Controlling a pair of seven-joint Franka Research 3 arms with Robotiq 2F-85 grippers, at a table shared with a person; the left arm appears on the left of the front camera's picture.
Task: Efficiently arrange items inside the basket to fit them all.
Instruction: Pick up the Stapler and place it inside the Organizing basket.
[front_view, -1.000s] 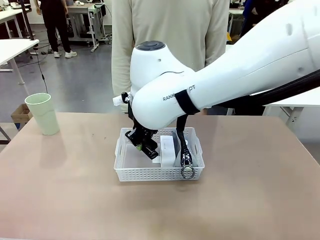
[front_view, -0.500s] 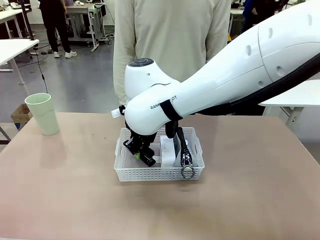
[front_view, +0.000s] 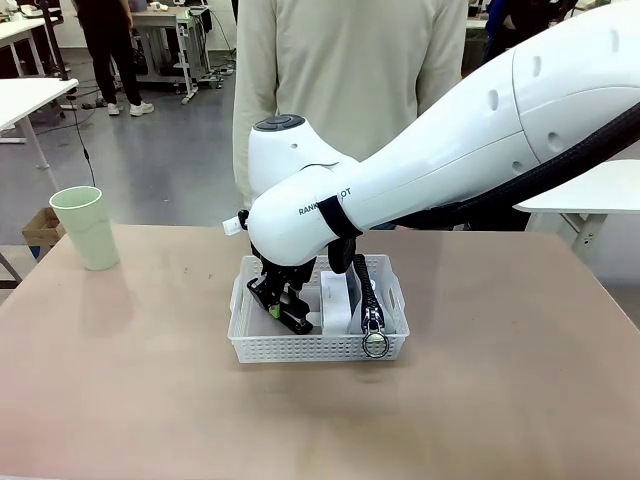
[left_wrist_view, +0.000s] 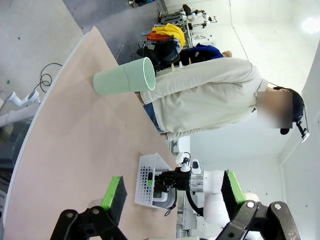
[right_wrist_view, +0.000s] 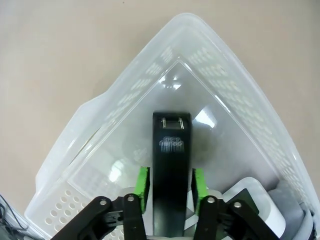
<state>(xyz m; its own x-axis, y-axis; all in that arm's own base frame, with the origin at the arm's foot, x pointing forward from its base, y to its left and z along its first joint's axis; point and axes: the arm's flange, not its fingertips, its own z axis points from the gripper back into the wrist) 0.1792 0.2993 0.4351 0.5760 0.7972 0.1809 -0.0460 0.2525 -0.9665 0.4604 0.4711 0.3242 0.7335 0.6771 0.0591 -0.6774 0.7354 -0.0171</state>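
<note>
We are seeing the right end effector (right_wrist_view: 171, 186) clamping the stapler (right_wrist_view: 171, 150) inside the basket (right_wrist_view: 245, 100); releasing it looks next.

stapler (right_wrist_view: 171, 165) rear cut off (bottom edge), pouch (front_view: 368, 300) half hidden

My right pincer (right_wrist_view: 171, 181) is matt black. Its green pads (right_wrist_view: 144, 185) look dull and rubbery against the black stapler (right_wrist_view: 171, 145), whose smooth plastic body has a soft sheen and a shiny metal tip. The basket (right_wrist_view: 240, 100) is white, translucent plastic with a glossy floor and perforated walls. The grey zip pouch (right_wrist_view: 292, 202) looks like cloth, and its ring pull (front_view: 375, 334) like metal. The bench (front_view: 500, 400) is matt brown, and the pale green cup (front_view: 88, 228) is matt too.
</note>
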